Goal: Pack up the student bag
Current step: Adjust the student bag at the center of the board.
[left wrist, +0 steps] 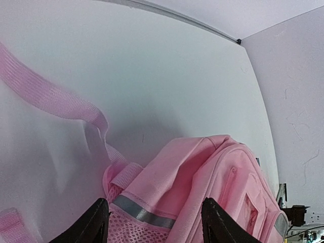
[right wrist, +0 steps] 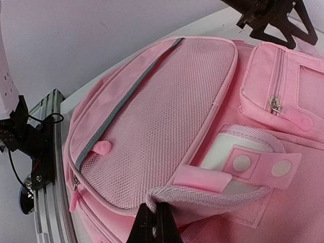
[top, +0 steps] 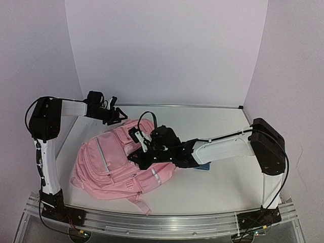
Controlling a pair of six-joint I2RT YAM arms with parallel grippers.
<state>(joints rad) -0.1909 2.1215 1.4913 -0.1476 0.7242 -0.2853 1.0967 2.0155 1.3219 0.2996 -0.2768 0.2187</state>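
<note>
The student bag (top: 109, 167) lies under the right arm (top: 223, 148); blue item (top: 203, 166) beside.

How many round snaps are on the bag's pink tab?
2, side by side on the tab: one snap on its left half, another on its right, across the student bag's pocket. Others may be hidden.

**Pink bag, white table, a scrap of blue**

On my screens the student bag (top: 116, 162) is pink all over. Its front mesh panel (right wrist: 167, 126) has a fine pink weave of tiny holes, edged by a grey-green zip line (right wrist: 121, 98). On the bag's side pocket a pink tab (right wrist: 260, 164) carries two paler round dots, and I see something white (right wrist: 223, 152) inside. A silver-grey stripe (left wrist: 144, 215) runs above more pink mesh. The table (top: 217, 119) around the bag is white, and something blue (top: 203, 166) lies just beside the bag.
</note>
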